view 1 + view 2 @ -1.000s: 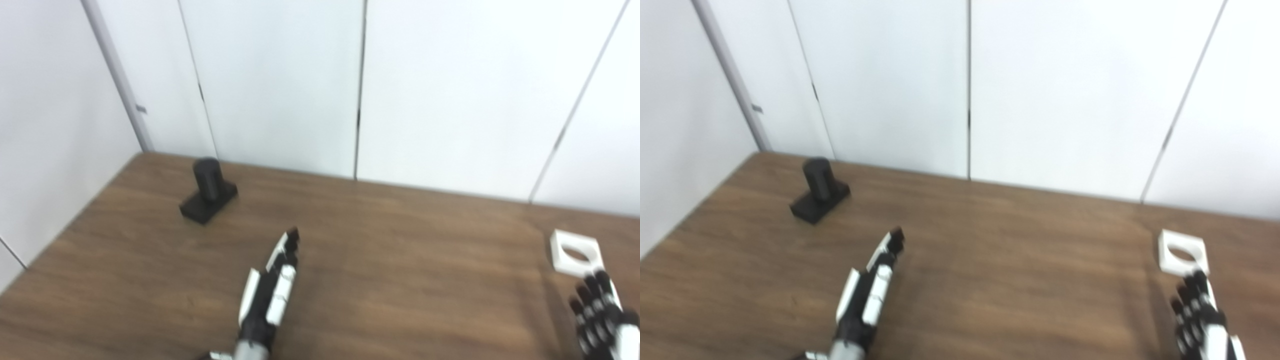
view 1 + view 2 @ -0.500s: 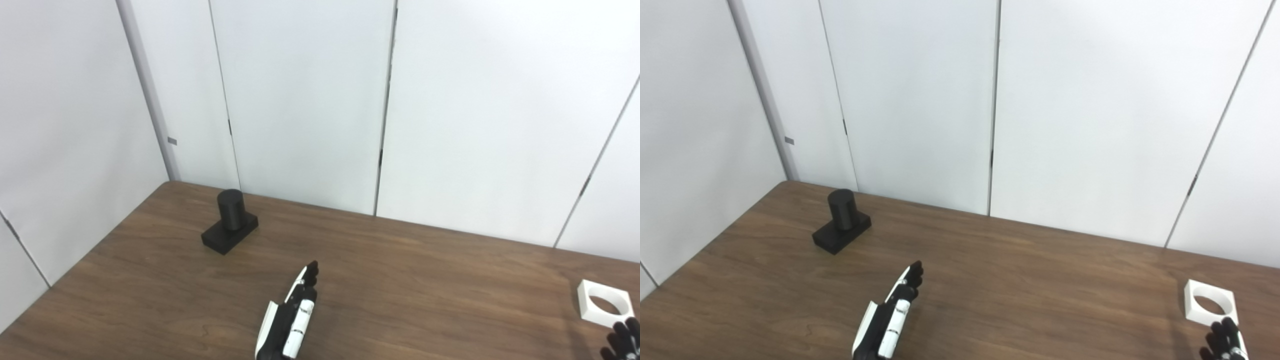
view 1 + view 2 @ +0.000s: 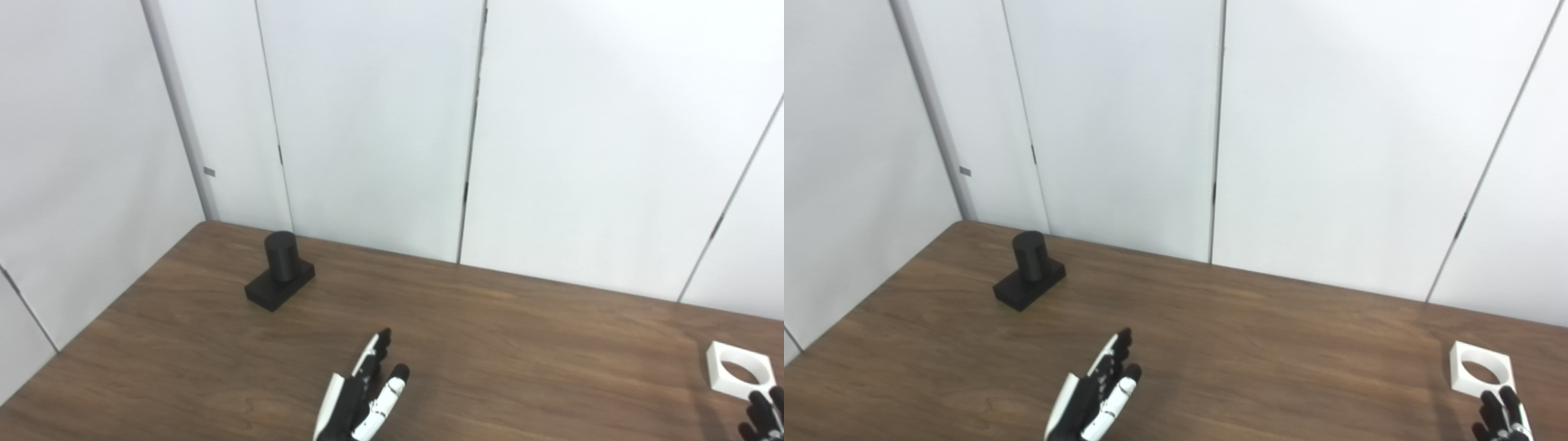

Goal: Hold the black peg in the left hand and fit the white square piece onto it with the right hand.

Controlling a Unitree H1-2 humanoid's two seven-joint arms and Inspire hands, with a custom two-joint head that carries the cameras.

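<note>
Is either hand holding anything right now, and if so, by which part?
Nothing is held. The left hand is open above the table, apart from the black peg. The right hand is open, just short of the white square piece.

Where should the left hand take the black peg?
Probably on the round post of the peg, low down, coming from the near right where the left robot hand waits open. The post stands upright on a flat base, and its top must stay free.

walls: white panels (image 3: 367, 122) with thin dark vertical seams, meeting at a left corner | desk (image 3: 520, 343): dark brown wood grain | light: even, soft
</note>
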